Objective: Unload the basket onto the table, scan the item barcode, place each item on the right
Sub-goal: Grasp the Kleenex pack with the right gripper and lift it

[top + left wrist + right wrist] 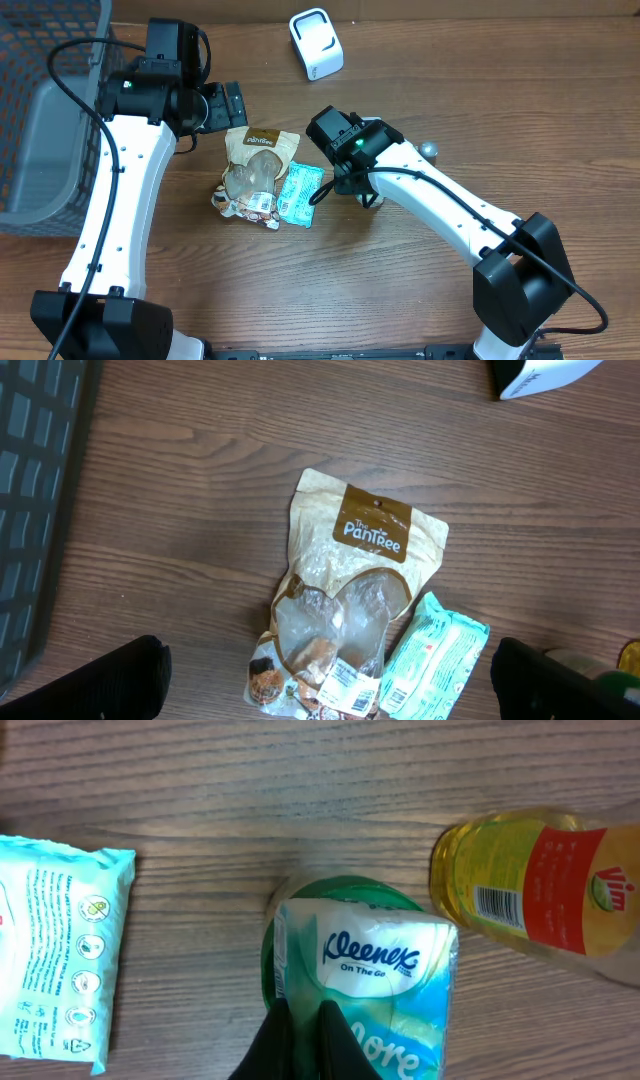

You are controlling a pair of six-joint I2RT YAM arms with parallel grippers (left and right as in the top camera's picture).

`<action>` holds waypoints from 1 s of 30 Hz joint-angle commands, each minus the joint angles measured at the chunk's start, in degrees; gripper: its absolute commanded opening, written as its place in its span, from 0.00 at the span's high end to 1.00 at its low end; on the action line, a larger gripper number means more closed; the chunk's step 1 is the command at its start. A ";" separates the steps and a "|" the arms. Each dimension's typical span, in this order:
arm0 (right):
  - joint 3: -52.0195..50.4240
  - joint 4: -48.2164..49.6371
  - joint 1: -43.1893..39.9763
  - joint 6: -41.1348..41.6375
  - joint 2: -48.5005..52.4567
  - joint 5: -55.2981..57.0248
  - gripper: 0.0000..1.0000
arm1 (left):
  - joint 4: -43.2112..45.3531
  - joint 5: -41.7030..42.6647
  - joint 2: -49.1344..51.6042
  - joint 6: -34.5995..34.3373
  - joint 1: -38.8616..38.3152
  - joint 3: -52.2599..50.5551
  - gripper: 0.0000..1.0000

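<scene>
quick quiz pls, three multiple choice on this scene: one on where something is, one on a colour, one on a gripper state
1. In the right wrist view, the bottle lies where from the Kleenex pack? A right; B left; C on top
2. The scanner is: A red; B white; C green
3. The left gripper is: A shut on the scanner; B shut, empty; C open

1 A, the bottle shows to the right of the pack.
2 B, its shell is plain white.
3 C, its fingers stand at opposite corners of the left wrist view.
</scene>
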 commanded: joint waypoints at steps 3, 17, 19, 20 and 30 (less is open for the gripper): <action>7.19 -3.82 -0.13 -0.15 -0.48 -4.17 0.96 | 0.22 0.42 0.15 -0.37 -0.11 0.52 0.00; 10.56 -0.37 -0.17 -5.90 -0.59 -28.81 0.96 | 0.22 0.42 0.15 -0.37 -0.11 0.52 0.00; 10.49 0.57 -0.17 -5.90 -0.59 -31.23 0.96 | 0.22 0.42 0.15 -0.37 -0.11 0.52 0.00; 10.43 0.74 -0.17 -5.90 -0.59 -31.54 0.96 | 0.22 0.42 0.15 -0.37 -0.11 0.52 0.00; 5.35 2.99 -0.17 -7.23 -0.59 -35.63 0.96 | 0.22 0.42 0.15 -0.37 -0.11 0.52 0.00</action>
